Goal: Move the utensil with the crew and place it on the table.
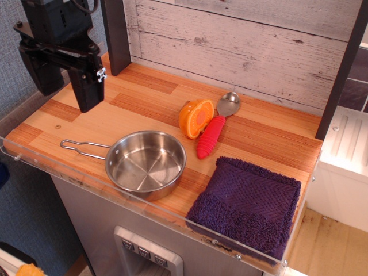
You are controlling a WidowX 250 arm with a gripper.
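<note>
The small shiny steel pan (146, 164) sits upright and empty on the wooden table (144, 95) near its front edge. Its thin wire loop handle (83, 148) points left. My black gripper (66, 98) hangs over the table's back left corner, well above and to the left of the pan, not touching it. Its two fingers (87, 86) stand apart, so it is open and holds nothing.
A metal spoon with a red handle (211, 137) lies right of the pan, next to an orange toy half (196, 118). A purple towel (247, 204) covers the front right corner. A clear acrylic rim (86, 183) runs along the front edge. A dark post (116, 34) stands at the back left.
</note>
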